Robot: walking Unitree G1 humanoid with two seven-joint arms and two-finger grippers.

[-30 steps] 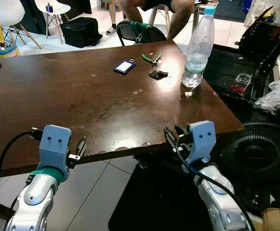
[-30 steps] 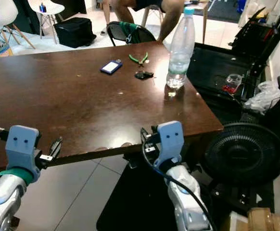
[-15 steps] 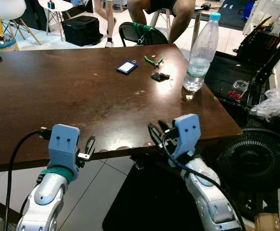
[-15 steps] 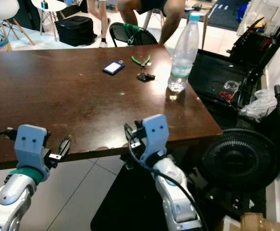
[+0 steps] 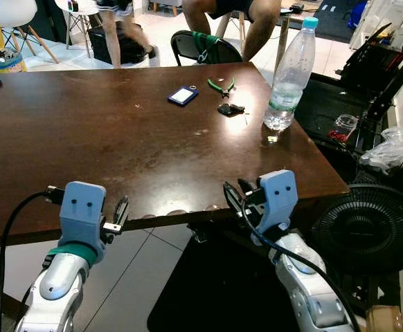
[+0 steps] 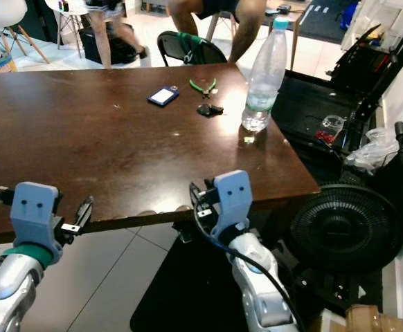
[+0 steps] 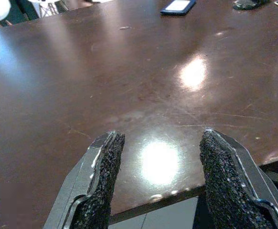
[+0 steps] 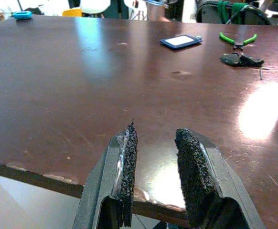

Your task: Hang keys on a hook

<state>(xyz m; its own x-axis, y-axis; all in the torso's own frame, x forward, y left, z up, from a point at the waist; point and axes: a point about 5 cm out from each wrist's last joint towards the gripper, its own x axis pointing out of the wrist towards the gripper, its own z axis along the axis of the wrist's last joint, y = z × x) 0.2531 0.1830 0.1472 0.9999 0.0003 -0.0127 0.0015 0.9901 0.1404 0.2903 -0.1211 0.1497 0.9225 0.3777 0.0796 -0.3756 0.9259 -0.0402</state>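
A dark bunch of keys lies on the brown table toward its far right, beside green-handled pliers and a blue tag. Both my grippers hover at the table's near edge, well short of the keys. My left gripper is open, and in the left wrist view its fingers are spread wide over the tabletop. My right gripper is open with a narrower gap and holds nothing. In the right wrist view it points well to the left of the keys.
A tall water bottle stands near the table's right edge. A black floor fan sits low on the right. Behind the table are a chair, a seated person and a person's legs walking past.
A person has walked to the left behind the table's far side. My right gripper has drifted slightly left and my left has barely moved. Nothing on the table has moved.
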